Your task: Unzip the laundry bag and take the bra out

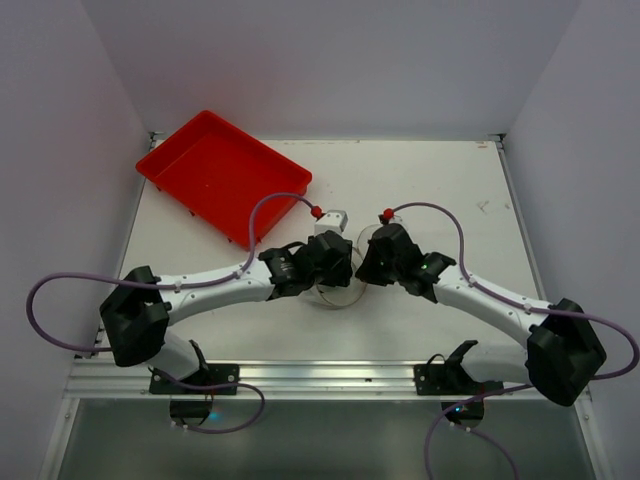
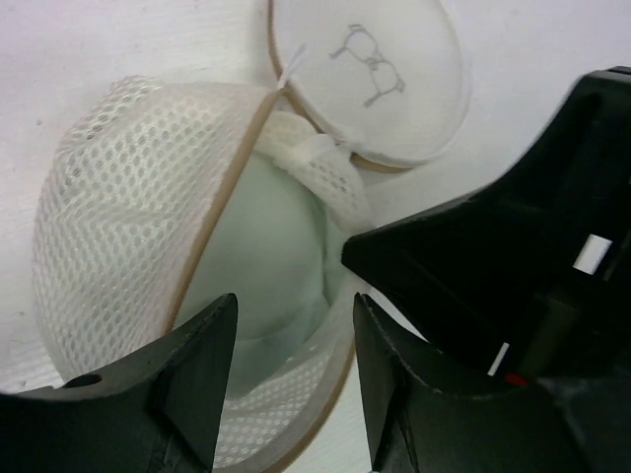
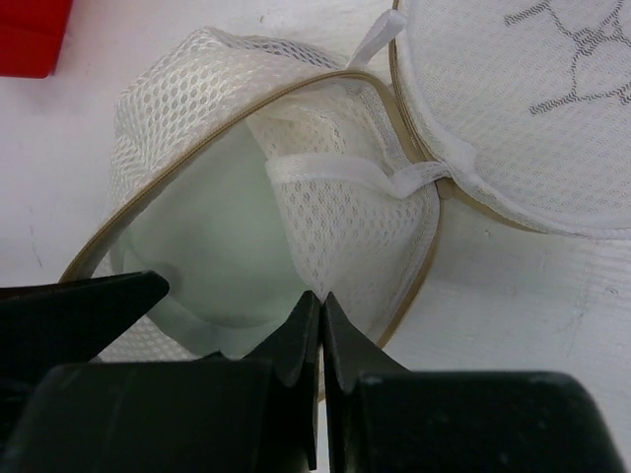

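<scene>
Over the laundry bag (image 2: 118, 217), at the middle of the table (image 1: 450, 190), both grippers are gathered close together. The bag is seen lying open: its tan zip edge (image 2: 222, 197) is parted along all that can be seen of it. The round face (image 2: 385, 89) bearing the small bra drawing is folded back beside the bag's mesh bowl. The unzipping is therefore judged to be done, and the removal of the bra (image 2: 266, 246) is the step in hand. The bra, pale green, is lodged inside the bag, beside a white inner mesh flap (image 3: 335, 197). The left gripper (image 2: 296, 315) is held just above the bag's mouth with its jaws apart, one finger at each side of the cup. The right gripper (image 3: 320, 310) is set at the bag's rim with its jaws together; whether a fold of cloth is pinched between them cannot be told, since the tips are viewed only from behind. For the next move a firm hold on the cup's edge is called for, with the bag's rim pinned down, so that the bra is drawn out without the light bag being lifted along. A red tray (image 1: 225, 175) is set well apart from the bag, on its far left.
</scene>
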